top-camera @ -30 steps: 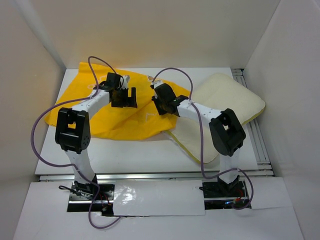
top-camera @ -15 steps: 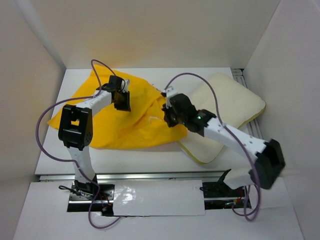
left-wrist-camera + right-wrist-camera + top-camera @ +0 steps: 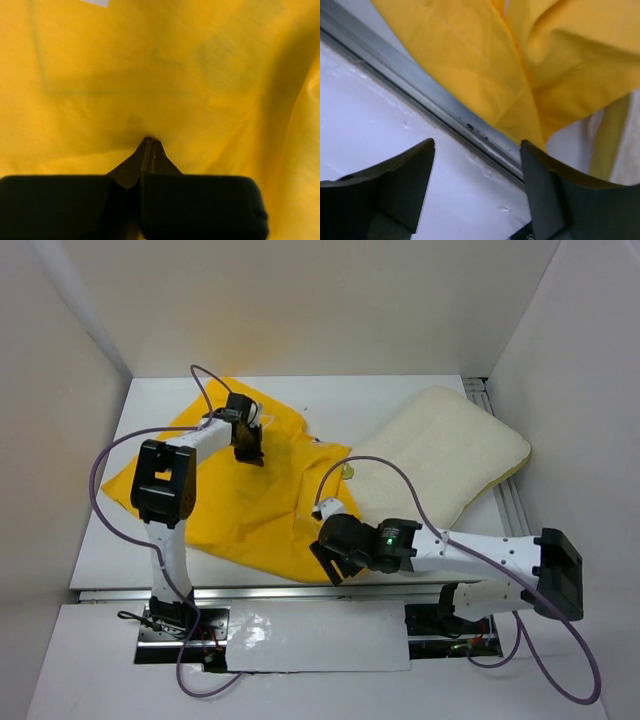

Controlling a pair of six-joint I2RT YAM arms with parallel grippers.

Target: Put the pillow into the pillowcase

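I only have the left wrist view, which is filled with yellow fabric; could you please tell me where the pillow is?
Observer: The pillow lies uncovered on the table, right of the pillowcase, not inside it.
Operator: Is the other arm holding anything?
Observer: No; the right gripper is open and empty, above the table's near edge.
Operator: Where does my pinch sit?
Observer: The left gripper is shut on the pillowcase's far half.
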